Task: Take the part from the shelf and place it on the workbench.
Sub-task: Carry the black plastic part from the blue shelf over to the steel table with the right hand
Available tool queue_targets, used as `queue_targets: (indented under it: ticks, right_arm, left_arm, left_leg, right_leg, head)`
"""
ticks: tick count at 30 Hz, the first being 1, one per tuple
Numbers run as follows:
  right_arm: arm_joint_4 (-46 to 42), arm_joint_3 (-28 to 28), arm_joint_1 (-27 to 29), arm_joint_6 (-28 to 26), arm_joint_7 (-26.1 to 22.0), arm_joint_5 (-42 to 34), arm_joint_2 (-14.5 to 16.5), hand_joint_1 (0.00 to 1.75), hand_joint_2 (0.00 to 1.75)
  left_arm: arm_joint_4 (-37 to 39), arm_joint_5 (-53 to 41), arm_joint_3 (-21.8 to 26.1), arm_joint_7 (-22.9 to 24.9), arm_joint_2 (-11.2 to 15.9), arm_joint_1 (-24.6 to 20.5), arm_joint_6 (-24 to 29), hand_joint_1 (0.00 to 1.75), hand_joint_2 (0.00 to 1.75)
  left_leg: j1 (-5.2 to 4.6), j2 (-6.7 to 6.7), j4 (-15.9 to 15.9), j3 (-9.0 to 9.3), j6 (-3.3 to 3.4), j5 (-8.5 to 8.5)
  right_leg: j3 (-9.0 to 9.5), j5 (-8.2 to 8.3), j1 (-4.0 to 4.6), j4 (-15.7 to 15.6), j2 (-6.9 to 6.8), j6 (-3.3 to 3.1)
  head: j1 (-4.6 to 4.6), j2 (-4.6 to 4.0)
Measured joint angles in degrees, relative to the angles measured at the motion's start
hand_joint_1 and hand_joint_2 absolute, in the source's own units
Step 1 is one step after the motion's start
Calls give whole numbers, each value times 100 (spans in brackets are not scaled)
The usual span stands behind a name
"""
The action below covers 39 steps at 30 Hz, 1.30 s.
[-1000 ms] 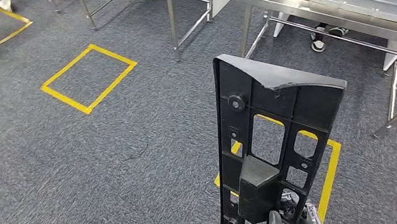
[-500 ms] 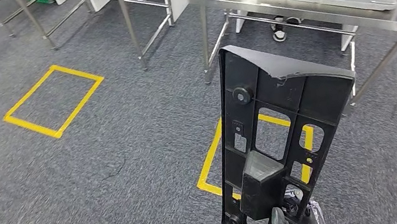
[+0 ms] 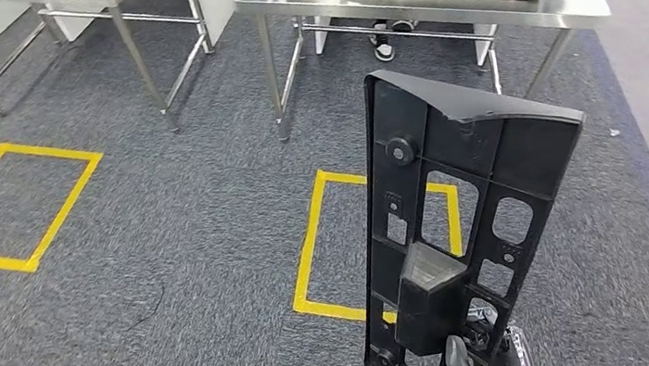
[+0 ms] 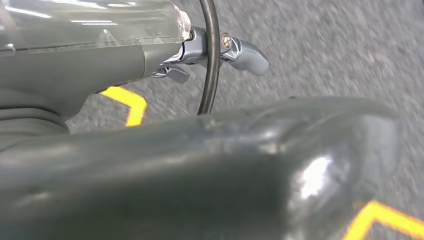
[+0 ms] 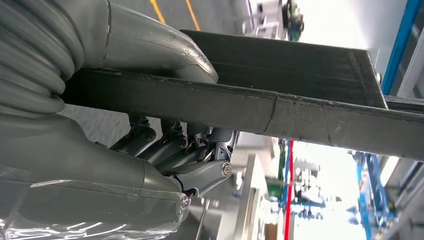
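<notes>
Right hand grips a black plastic panel upright — steel workbench ahead; left hand's grasp unclear.

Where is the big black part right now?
In the head view the black part stands upright at lower right, held at its bottom by the right hand, above the yellow square, short of the steel workbench.
</notes>
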Motion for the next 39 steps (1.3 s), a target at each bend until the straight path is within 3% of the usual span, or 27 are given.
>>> queue_targets:
  ticks: [2,3,5,8,9,11,12,13,14,16,17,19,23,24,26,27,28,29,30,31,32,34,37,39]
  right_arm:
    - [-4,1,5,-85,42,77,0,175,175]
    - [-11,1,11,-113,57,105,0,175,175]
    - [-29,1,24,-144,70,139,1,175,175]
    - [-75,1,48,-160,68,168,0,175,175]
    - [-88,1,55,-162,66,174,-1,175,175]
    - [-95,-1,71,-171,64,177,-4,175,175]
    - [-95,-2,84,-178,65,177,-5,175,175]
    - [-95,-2,98,-185,65,177,-8,175,175]
    - [-95,-2,109,-191,65,177,-11,175,175]
    - [-95,-2,124,-196,65,177,-14,175,175]
    - [-96,-2,126,-197,65,177,-15,175,175]
    - [-109,-3,132,-198,66,177,-18,175,175]
    - [-146,-4,143,-205,65,184,-31,175,175]
    - [-156,-4,141,-210,63,185,-36,175,175]
    - [-171,-5,144,-218,61,186,-44,175,175]
    - [-174,-6,151,-216,60,187,-46,175,175]
    - [-174,-8,158,-211,58,188,-48,175,175]
    - [-174,-10,164,-200,57,189,-48,175,175]
    - [-174,-12,168,-183,55,194,-48,175,175]
    - [-174,-14,167,-162,52,204,-48,175,175]
    - [-172,-15,162,-144,53,218,-48,175,175]
    - [-174,-15,153,-127,54,261,-46,175,175]
    - [-174,-15,146,-138,71,325,-38,175,175]
    - [-174,-14,129,-151,77,354,-25,175,175]
  left_arm:
    - [-1,-2,-14,-4,-10,-30,-30,0,0]
    - [-1,-2,-21,-8,-15,-44,-38,0,0]
    - [-2,-4,-32,-18,-23,-57,-49,0,0]
    - [-2,-24,-45,-39,-31,-52,-55,0,0]
    - [-2,-34,-47,-48,-31,-48,-55,0,0]
    - [-2,-48,-48,-58,-36,-33,-55,0,0]
    - [-2,-53,-48,-61,-40,-20,-54,0,0]
    - [-3,-56,-48,-63,-43,-4,-53,0,0]
    - [-3,-57,-49,-65,-45,8,-52,0,0]
    - [-4,-57,-49,-67,-46,21,-48,0,0]
    - [-5,-58,-49,-70,-47,20,-45,0,0]
    - [-7,-62,-50,-74,-51,11,-41,0,0]
    - [-12,-65,-58,-84,-77,10,-39,0,0]
    - [-14,-67,-63,-85,-81,7,-37,0,0]
    - [-17,-83,-72,-88,-81,6,-32,0,0]
    - [-17,-92,-76,-91,-81,10,-28,0,0]
    - [-17,-100,-80,-93,-81,16,-25,0,0]
    - [-17,-103,-85,-95,-83,23,-22,0,0]
    - [-17,-105,-90,-96,-86,27,-21,0,0]
    - [-17,-105,-96,-98,-90,30,-20,0,0]
    - [-17,-105,-100,-99,-93,30,-20,0,0]
    - [-19,-103,-109,-101,-96,25,-20,0,0]
    - [-29,-99,-118,-96,-95,28,-20,0,0]
    - [-38,-93,-120,-91,-87,12,-25,0,0]
  left_leg:
    - [-5,40,-7,35,-37,-29]
    - [-7,52,-15,45,-60,-41]
    - [-9,71,-50,74,-119,-51]
    - [-11,-12,80,83,-197,-175]
    - [-10,-84,334,-25,-212,-310]
    - [-3,-194,1118,-434,-231,-628]
    - [-2,-210,1433,-630,-238,-697]
    - [-2,-214,1563,-747,-238,-653]
    - [-2,-215,1456,-749,-229,-484]
    - [-7,-229,765,-498,-182,-8]
    - [-19,-244,420,-356,-154,135]
    - [-44,-271,108,-224,-96,160]
    - [-24,-270,-29,-107,8,125]
    - [-12,-267,-59,-56,30,118]
    - [-12,-255,-80,-5,57,82]
    - [-13,-250,-81,18,60,55]
    - [-14,-247,-81,51,58,23]
    - [-13,-246,-81,96,52,-13]
    - [-13,-247,-82,154,43,-53]
    - [-12,-246,-85,207,29,-98]
    - [-15,-244,-86,262,11,-139]
    - [-21,-234,-99,321,-53,-208]
    - [-32,-215,-8,405,-155,-221]
    - [-27,-215,367,276,-187,-340]
  right_leg:
    - [402,248,36,-734,-58,-68]
    - [511,280,60,-936,-80,-102]
    - [539,255,95,-1013,-82,-153]
    - [650,276,39,-1138,-45,-240]
    - [698,278,19,-1175,-38,-269]
    - [742,243,27,-1179,-18,-309]
    - [759,217,36,-1168,3,-320]
    - [785,186,44,-1156,32,-323]
    - [823,151,50,-1144,61,-319]
    - [922,65,54,-1127,107,-293]
    - [955,22,64,-1110,123,-266]
    - [971,-18,68,-1090,143,-198]
    - [910,-72,59,-881,117,-67]
    - [792,-180,50,-659,94,-37]
    - [368,-462,29,15,62,17]
    - [141,-548,17,318,59,32]
    - [-17,-534,8,472,57,33]
    - [-72,-398,2,423,51,23]
    - [-25,-159,-2,178,43,1]
    - [87,118,1,-194,27,-27]
    - [189,276,16,-509,7,-53]
    - [302,355,59,-880,-23,-115]
    - [407,336,64,-968,-7,-226]
    - [540,296,41,-1019,1,-299]
  head:
    - [-1,0]
    - [-1,0]
    - [-1,0]
    - [-4,0]
    - [-5,0]
    - [-8,0]
    - [-7,0]
    - [-7,0]
    - [-8,0]
    - [-7,0]
    - [-7,0]
    - [-6,0]
    - [-5,0]
    - [-5,0]
    - [-5,0]
    - [-5,0]
    - [-5,0]
    - [-4,0]
    - [-4,0]
    - [-4,0]
    - [-4,0]
    - [-4,0]
    - [-6,0]
    - [-7,0]
